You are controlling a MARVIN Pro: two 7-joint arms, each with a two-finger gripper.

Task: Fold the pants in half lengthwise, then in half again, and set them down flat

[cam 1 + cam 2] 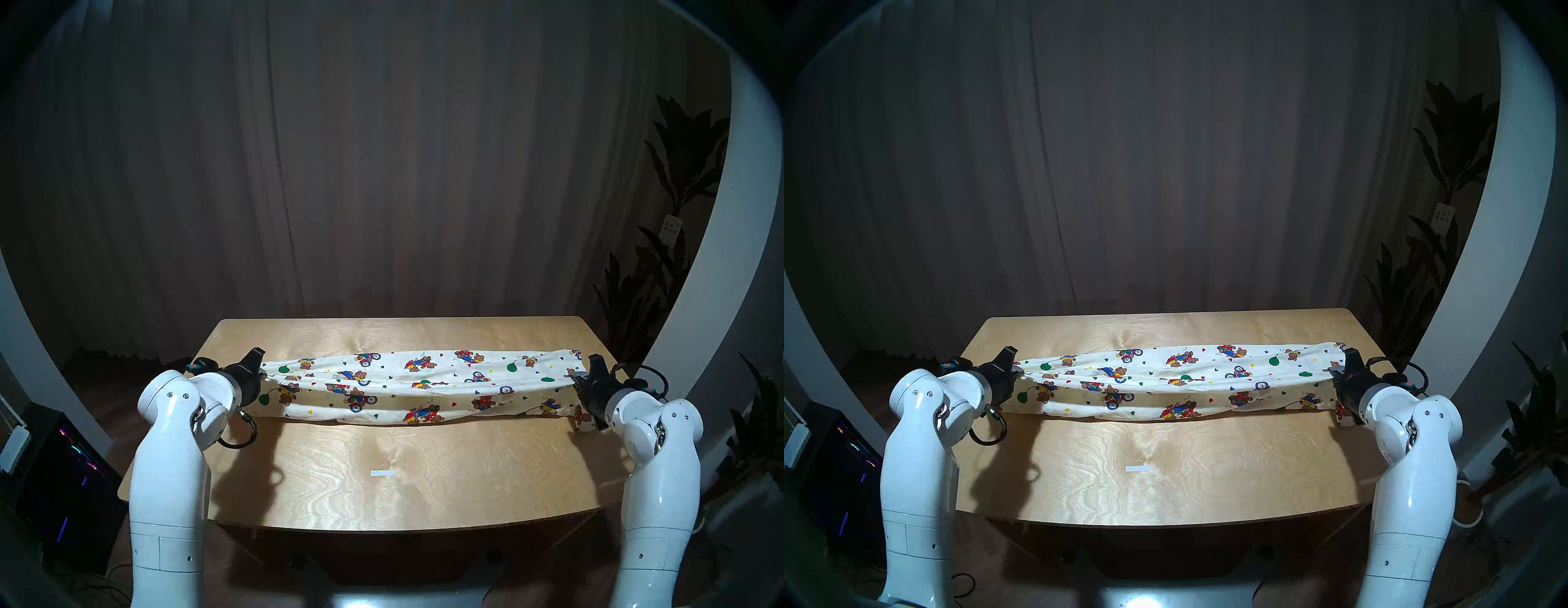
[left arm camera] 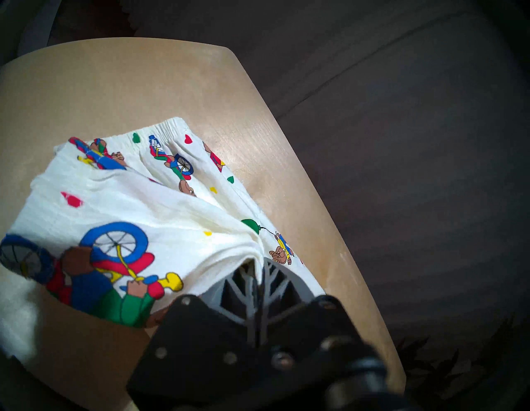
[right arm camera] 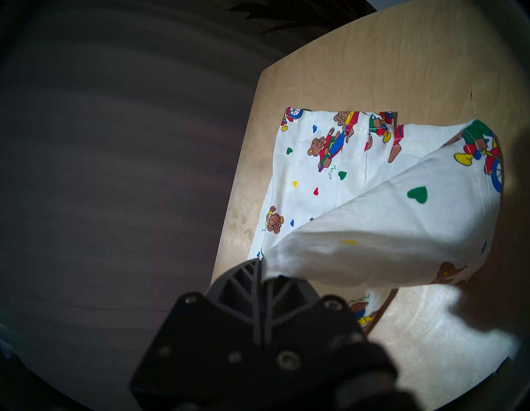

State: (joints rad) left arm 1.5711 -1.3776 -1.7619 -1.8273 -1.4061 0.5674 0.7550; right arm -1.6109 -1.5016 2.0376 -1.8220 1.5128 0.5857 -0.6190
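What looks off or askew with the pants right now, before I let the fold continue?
Nothing damaged. The pants are stretched across the table between the left gripper and right gripper, both shut on cloth. The middle sags in loose lengthwise folds, and the leg ends near the right gripper do not line up. A small white strip lies nearer.

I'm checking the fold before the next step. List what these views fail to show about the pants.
- Left gripper pinch point: head views, hidden by bunched cloth.
- Pants layers: all views, folds overlap, so their count is unclear.
- Nearest cloth: right wrist view, blurred and in shadow.
- White strip on the table: head views, too small to identify.
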